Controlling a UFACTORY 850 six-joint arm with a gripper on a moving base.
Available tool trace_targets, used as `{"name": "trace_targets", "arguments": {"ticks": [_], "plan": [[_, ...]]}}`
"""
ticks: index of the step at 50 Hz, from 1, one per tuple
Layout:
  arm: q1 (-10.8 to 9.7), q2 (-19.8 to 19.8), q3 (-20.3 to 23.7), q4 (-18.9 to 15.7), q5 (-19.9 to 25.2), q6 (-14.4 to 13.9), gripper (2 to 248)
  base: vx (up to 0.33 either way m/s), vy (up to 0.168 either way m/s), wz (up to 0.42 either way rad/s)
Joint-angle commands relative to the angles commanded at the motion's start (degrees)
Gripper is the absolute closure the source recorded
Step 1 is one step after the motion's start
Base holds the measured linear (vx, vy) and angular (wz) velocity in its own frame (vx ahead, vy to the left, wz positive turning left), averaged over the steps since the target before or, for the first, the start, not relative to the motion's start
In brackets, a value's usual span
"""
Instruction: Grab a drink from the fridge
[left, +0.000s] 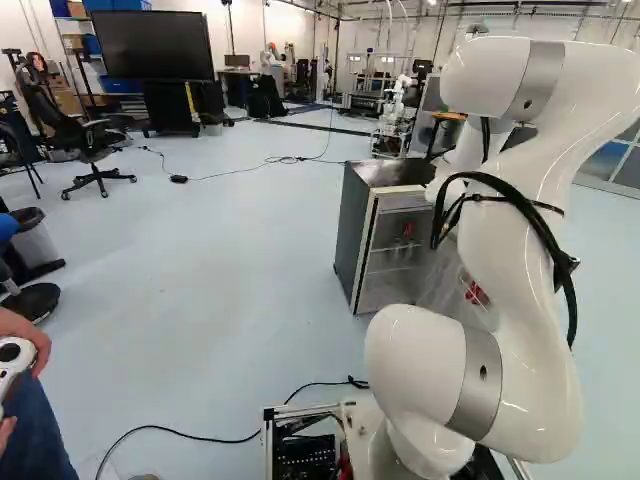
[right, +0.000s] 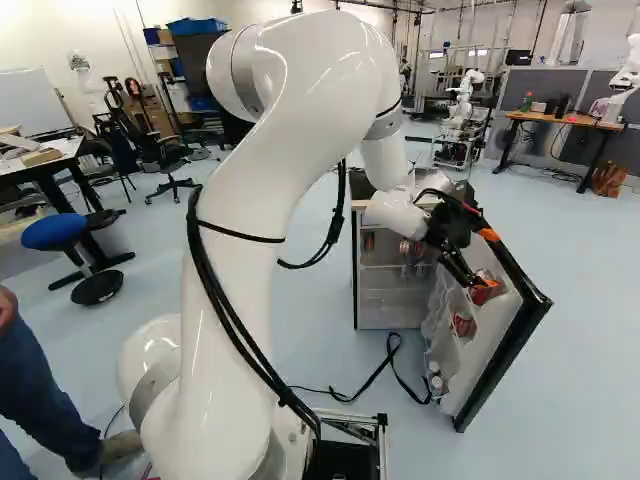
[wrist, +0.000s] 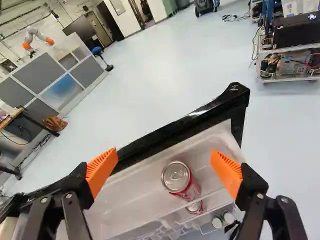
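going across the right base view, a table (right: 62, 162) stands at the far left with a blue stool (right: 55, 232) before it, then an office chair (right: 168, 152). next comes the big white arm (right: 260, 230), bending up and over toward the fridge (right: 365, 300), which stands on the floor beyond it. the fridge is open, with a few red items on its upper shelf. a black strap (right: 375, 378) lies on the floor in front, reaching toward the door.

right of the fridge body is the gripper (right: 487, 260), by the inner side of the swung-out door (right: 510, 318). it is released, its orange-padded fingers spread wide and gripping nothing. in the wrist view a red drink can (wrist: 176, 177) stands in the door's top rack, between the two fingers but lower down, touching neither. a second can (wrist: 195, 206) shows in the rack beneath it, and two small pale-topped containers (wrist: 228, 217) sit lower still.

at the far right of the right base view is a wooden-topped desk (right: 560, 118), with another robot (right: 630, 75) standing near its end.
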Motion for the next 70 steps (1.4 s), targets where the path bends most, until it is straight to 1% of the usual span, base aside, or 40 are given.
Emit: {"name": "trace_targets", "arguments": {"ticks": [39,46,55,70], "plan": [[-6.16,-6.83,-10.56,0.00,0.00,0.00,3,0.000,0.000,0.000],[-6.81,-7.62,-11.82,0.00,0.00,0.00,3,0.000,0.000,0.000],[-6.90,-7.40,-11.47,0.00,0.00,0.00,3,0.000,0.000,0.000],[-6.16,-3.96,-6.09,0.00,0.00,0.00,3,0.000,0.000,0.000]]}}
